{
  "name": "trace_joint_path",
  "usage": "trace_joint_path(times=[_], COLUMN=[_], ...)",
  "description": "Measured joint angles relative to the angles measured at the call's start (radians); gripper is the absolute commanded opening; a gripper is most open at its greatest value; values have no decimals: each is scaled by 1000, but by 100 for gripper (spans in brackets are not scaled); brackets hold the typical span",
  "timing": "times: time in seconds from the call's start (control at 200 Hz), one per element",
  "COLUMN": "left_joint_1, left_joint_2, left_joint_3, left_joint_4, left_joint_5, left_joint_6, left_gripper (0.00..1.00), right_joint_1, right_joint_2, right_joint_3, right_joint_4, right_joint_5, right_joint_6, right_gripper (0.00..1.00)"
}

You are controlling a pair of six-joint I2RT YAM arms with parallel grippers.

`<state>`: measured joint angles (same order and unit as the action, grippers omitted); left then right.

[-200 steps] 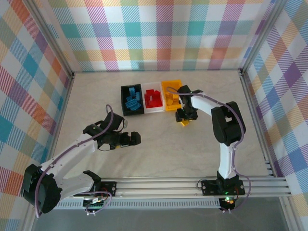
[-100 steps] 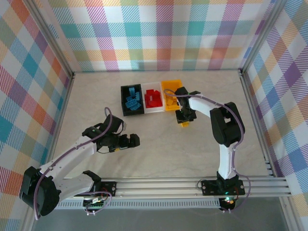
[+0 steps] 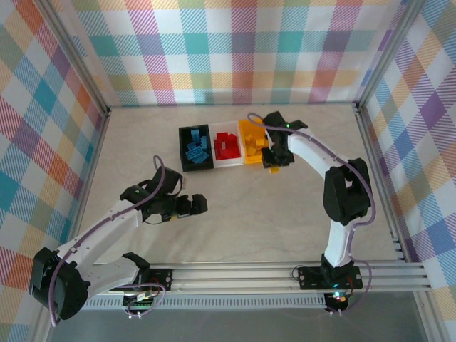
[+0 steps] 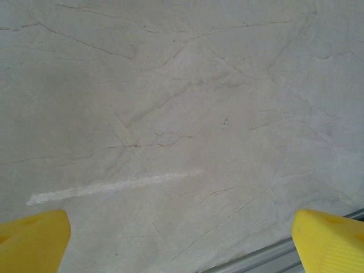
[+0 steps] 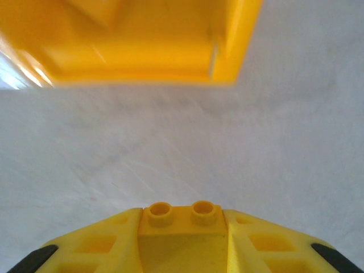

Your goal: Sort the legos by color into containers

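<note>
We are carrying one small yellow-orange plastic brick with studs (image 5: 182, 224) to its bin. Our right gripper (image 3: 273, 164) is squeezed tight on it. In the right wrist view, the brick's two round bumps poke out between the yellow fingers (image 5: 96, 247). The brick looks lifted off the pale table (image 3: 235, 214). It is just beside the near right corner of the small yellow-orange open plastic bin (image 3: 247, 130), but not over it yet.

To do this well, we think the brick should go up and over the bin wall, not through it. The bin looks light, and a bump could push it into the white plastic bin (image 3: 228, 164) next to it. We should stop over the middle of the yellow-orange bin and come down low. Only then should we let go, so the brick does not bounce out. There are other yellow bricks in there, so a flat spot would be best.

The red bricks (image 3: 226, 144) sit in the white bin. The blue bricks (image 3: 196, 151) sit in the black plastic bin (image 3: 184, 149).

Our left gripper (image 3: 196, 205) has its fingers wide apart and holds nothing. It hangs over bare table, well away from the bins, which is a good place to wait.
</note>
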<state>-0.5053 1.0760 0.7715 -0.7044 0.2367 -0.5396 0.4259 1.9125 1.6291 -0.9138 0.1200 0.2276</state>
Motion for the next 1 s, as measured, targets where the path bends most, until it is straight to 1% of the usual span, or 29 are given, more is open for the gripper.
trace_joint_path(times=[0.09, 0.215, 0.335, 0.42, 0.495, 0.54, 0.59, 0.77, 0.89, 1.0], left_joint_1=[30, 77, 109, 134, 152, 161, 167, 182, 193, 194], left_joint_2=[-21, -61, -91, -105, -105, -103, -102, -93, -85, -86], left_joint_3=[12, 66, 135, 185, 221, 235, 243, 247, 246, 236], left_joint_4=[-8, -38, -84, -121, -145, -159, -168, -186, -179, -144], left_joint_5=[-14, -37, -76, -107, -126, -135, -142, -153, -158, -161], left_joint_6=[-19, -34, -37, -33, -21, -17, -13, 6, 15, 21], left_gripper=[100, 100, 100, 100, 100, 100, 100, 100, 100, 100], right_joint_1=[-6, -17, -23, -30, -35, -39, -40, -40, -40, -42], right_joint_2=[61, 206, 346, 427, 475, 496, 505, 481, 384, 272], right_joint_3=[170, 401, 548, 608, 648, 669, 685, 700, 618, 530], right_joint_4=[-22, -39, -56, -68, -83, -88, -94, -98, -87, -86], right_joint_5=[-17, -34, -48, -59, -72, -81, -88, -109, -127, -145], right_joint_6=[0, -2, -4, -5, -6, -4, -8, -7, -2, 1], right_gripper=[37, 38, 40, 50, 55, 60, 66, 71, 76, 77])
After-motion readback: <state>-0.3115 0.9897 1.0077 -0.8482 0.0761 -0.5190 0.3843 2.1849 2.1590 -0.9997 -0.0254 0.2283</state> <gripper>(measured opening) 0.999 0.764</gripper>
